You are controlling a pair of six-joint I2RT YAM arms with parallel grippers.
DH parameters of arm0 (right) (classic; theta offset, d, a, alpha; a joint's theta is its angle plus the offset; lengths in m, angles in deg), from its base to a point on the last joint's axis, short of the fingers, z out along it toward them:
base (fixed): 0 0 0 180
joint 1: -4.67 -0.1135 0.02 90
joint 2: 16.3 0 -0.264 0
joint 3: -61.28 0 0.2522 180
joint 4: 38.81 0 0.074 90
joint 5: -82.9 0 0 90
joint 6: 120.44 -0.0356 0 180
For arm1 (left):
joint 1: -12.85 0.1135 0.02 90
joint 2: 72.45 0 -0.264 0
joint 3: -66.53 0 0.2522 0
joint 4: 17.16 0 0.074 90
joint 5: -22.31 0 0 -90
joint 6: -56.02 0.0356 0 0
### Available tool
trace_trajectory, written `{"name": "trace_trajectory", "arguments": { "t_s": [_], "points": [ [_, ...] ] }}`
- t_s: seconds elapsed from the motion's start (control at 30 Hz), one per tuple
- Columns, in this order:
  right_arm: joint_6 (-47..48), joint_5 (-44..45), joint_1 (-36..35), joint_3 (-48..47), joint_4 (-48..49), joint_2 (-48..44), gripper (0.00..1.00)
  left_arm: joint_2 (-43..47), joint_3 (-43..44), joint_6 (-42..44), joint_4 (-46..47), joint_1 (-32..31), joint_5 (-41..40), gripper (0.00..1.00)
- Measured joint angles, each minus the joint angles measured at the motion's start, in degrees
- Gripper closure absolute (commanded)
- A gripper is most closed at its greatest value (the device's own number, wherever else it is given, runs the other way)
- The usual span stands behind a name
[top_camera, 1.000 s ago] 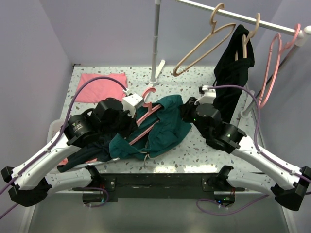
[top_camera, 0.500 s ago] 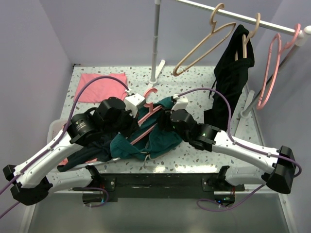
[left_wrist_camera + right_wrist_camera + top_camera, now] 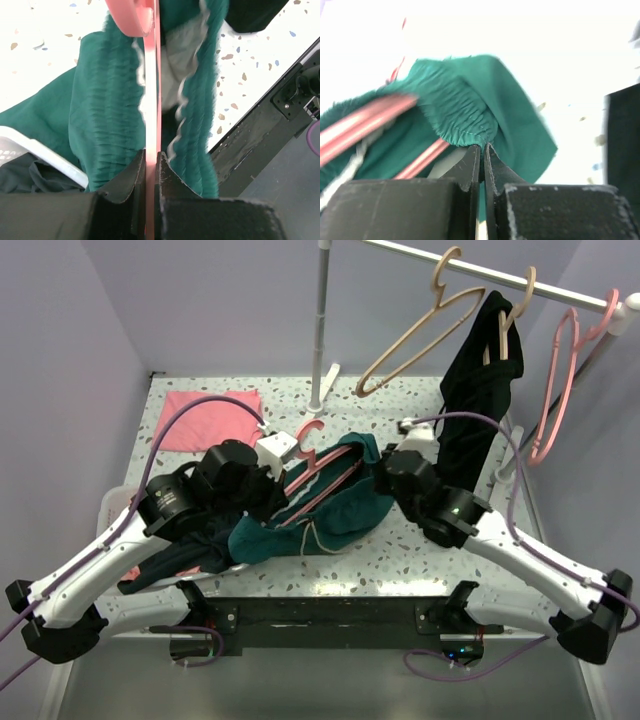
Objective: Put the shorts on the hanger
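Hanger (image 3: pixel 152 100) in left hand (image 3: pixel 151 159), shorts (image 3: pixel 465 112) in right hand (image 3: pixel 482 148).

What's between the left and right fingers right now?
Top view: the shorts span that gap, with the hanger threaded through the waistband. Wrist views show the left fingers pinching the hanger and the right fingers pinching the waistband edge.

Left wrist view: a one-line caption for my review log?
Left end effector clamped on the thin salmon-pink plastic hanger, the dark teal-green fabric shorts gathered along both sides of its bar.

hanger (image 3: pixel 327 462) is held within the shorts (image 3: pixel 350 515) above the table (image 3: pixel 430 550).
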Motion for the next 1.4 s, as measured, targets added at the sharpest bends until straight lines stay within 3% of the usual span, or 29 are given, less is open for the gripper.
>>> {"name": "trace_trajectory", "arguments": {
  "t_s": [0.1, 0.5, 0.57, 0.6, 0.7, 0.8, 1.0, 1.23, 1.4],
  "points": [
    [1.6, -0.2, 4.2, -3.2, -1.7, -2.3, 1.00, -0.1, -0.7, 0.0, 1.6, -0.1, 0.6, 1.00],
    [5.9, -10.2, 4.9, -4.7, -2.4, -1.0, 1.00, -1.2, -5.2, 0.0, 7.7, -0.4, 2.0, 1.00],
    [6.6, -11.5, 4.8, -4.7, -2.5, -2.7, 0.94, -1.5, -5.7, 0.0, 8.8, -0.4, 2.0, 1.00],
    [6.8, -12.0, 4.8, -4.8, -2.6, -3.4, 0.81, -1.6, -6.0, 0.0, 9.4, -0.4, 2.0, 1.00],
    [7.6, -13.0, 4.8, -5.9, -3.9, -4.1, 0.62, -1.5, -6.2, 0.0, 10.4, -0.4, 1.7, 1.00],
    [9.0, -15.5, 4.8, -5.9, -3.8, -5.6, 0.52, -1.5, -6.3, 0.0, 10.9, -0.4, 1.5, 1.00],
    [12.8, -24.1, 2.3, -6.0, 0.9, -8.7, 0.43, -1.5, -6.3, 0.0, 11.3, -0.4, 1.7, 1.00],
    [19.7, -22.0, -9.2, -8.5, 5.9, -0.3, 0.41, -1.9, -6.3, 0.0, 11.3, -0.4, 2.6, 1.00],
    [22.1, -18.6, -9.4, -8.5, 7.1, 3.8, 0.43, -2.2, -6.0, 0.0, 11.2, -0.4, 3.6, 1.00]
  ]
}}
